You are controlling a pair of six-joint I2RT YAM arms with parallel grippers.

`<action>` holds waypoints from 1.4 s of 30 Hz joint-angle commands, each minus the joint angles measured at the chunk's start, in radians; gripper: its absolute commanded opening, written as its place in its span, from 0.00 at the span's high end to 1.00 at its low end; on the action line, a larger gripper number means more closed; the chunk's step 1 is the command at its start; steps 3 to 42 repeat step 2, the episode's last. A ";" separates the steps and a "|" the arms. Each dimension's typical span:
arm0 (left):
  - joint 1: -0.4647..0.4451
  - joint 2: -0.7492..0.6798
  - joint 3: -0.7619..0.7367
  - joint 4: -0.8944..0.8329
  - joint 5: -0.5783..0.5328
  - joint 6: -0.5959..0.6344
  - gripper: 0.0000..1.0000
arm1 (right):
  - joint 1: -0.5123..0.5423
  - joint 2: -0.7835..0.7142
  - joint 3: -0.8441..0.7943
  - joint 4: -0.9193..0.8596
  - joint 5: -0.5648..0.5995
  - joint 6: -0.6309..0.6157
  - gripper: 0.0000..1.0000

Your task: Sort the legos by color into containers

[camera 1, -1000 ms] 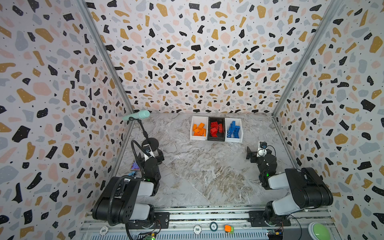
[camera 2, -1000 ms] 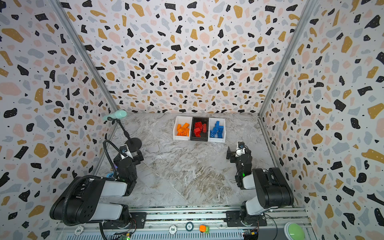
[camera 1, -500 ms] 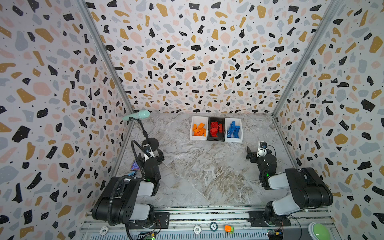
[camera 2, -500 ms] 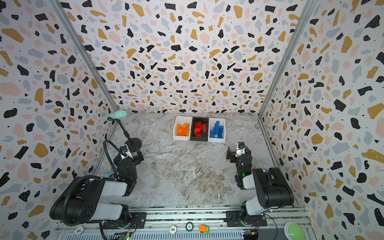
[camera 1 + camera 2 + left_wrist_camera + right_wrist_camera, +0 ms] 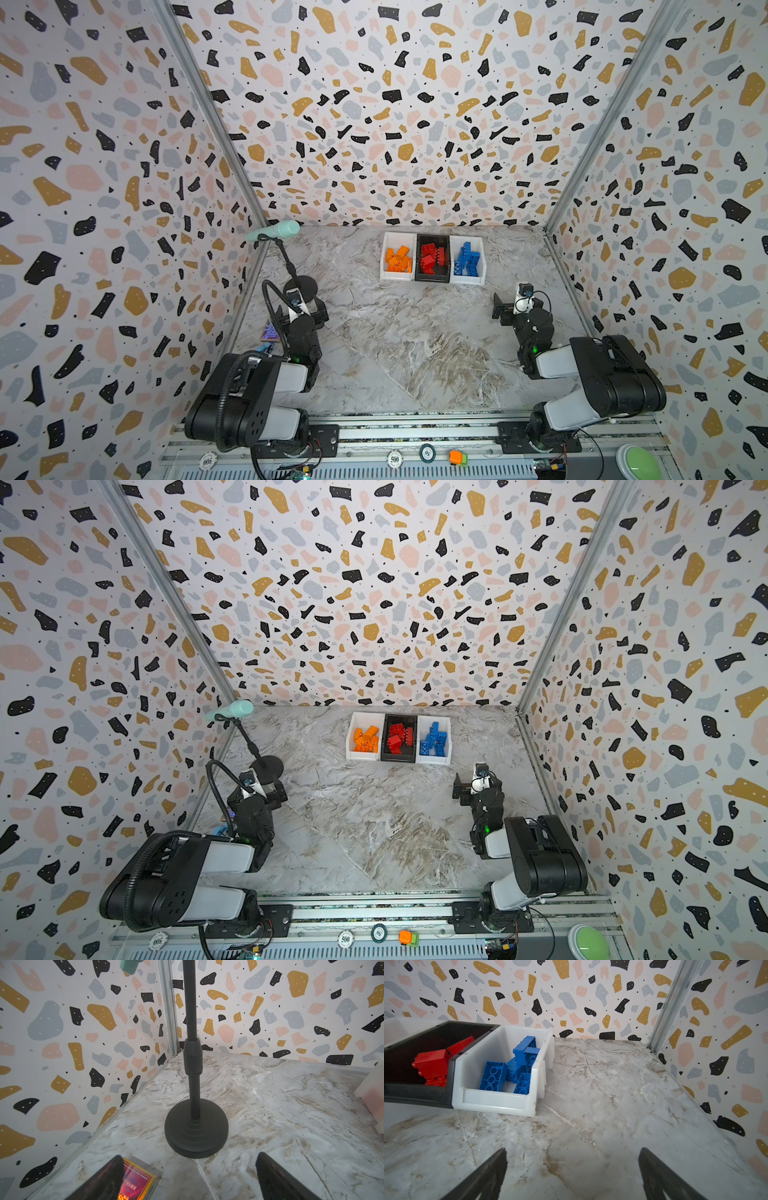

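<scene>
At the far left we see a black stand [image 5: 196,1128] carrying a mint microphone [image 5: 276,232] on the marble table [image 5: 407,345]. The left gripper [image 5: 189,1156] hangs just in front of its base, jaws spread wide with nothing between them, one finger over a red card [image 5: 135,1182]. At the back of the table we find three bins touching in a row: the orange legos [image 5: 398,259] lie in the left white bin [image 5: 384,276], the red legos [image 5: 432,257] in the black bin [image 5: 432,277], the blue legos [image 5: 467,259] in the right white bin [image 5: 467,281]. The right gripper [image 5: 573,1149] hangs near that last bin, jaws wide apart, holding nothing
</scene>
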 commanded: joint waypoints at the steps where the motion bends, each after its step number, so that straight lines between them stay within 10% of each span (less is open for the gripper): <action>1: 0.006 -0.010 0.008 0.038 -0.001 0.005 0.00 | 0.005 -0.013 0.009 0.022 0.008 -0.013 0.01; 42: 0.006 -0.010 0.007 0.038 -0.002 0.004 0.00 | 0.005 -0.013 0.008 0.023 0.007 -0.013 0.01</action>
